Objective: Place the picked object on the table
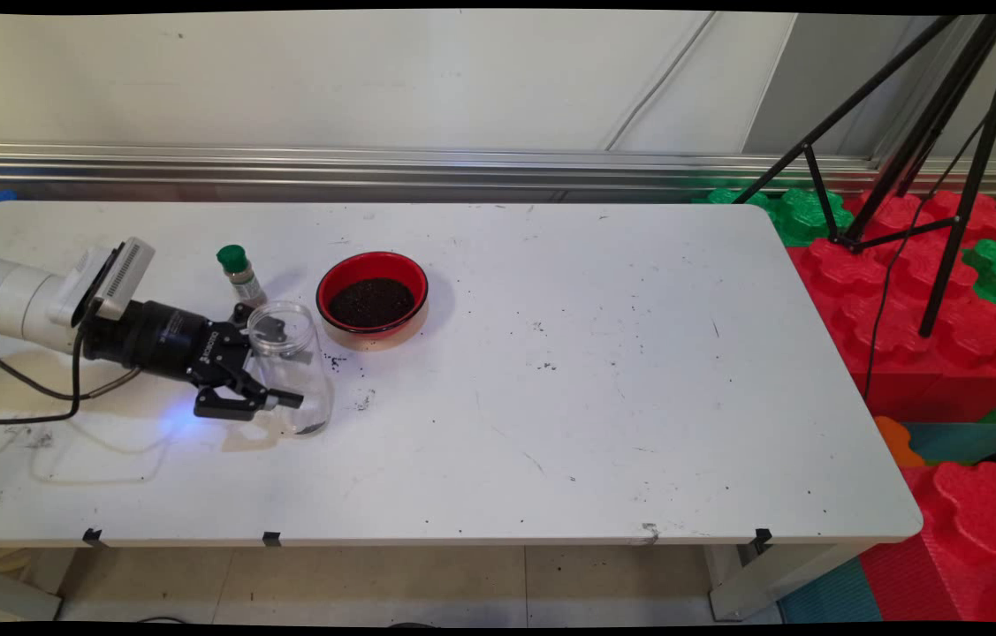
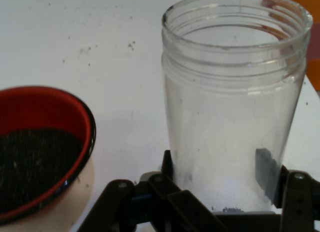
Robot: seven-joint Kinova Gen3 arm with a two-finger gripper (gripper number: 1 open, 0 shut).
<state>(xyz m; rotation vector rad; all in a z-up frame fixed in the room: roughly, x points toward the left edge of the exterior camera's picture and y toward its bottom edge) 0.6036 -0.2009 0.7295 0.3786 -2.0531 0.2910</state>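
A clear, empty plastic jar [image 1: 294,371] stands upright with its mouth open on the left part of the white table [image 1: 604,371]. My black gripper [image 1: 279,362] comes in level from the left and holds the jar low on its body, one finger on each side. In the hand view the jar [image 2: 232,107] fills the right half, and my gripper [image 2: 216,167] has both pads against its lower wall. A few dark grains lie at the jar's base. A red bowl [image 1: 372,299] of dark grains sits just right of the jar and further back, appearing as the red bowl [image 2: 35,147] at the hand view's left.
A small bottle with a green cap [image 1: 239,274] stands just behind the gripper. Spilled dark grains [image 1: 347,371] dot the table between jar and bowl. Red and green foam blocks [image 1: 931,300] and a black tripod [image 1: 922,132] stand beyond the table's right end.
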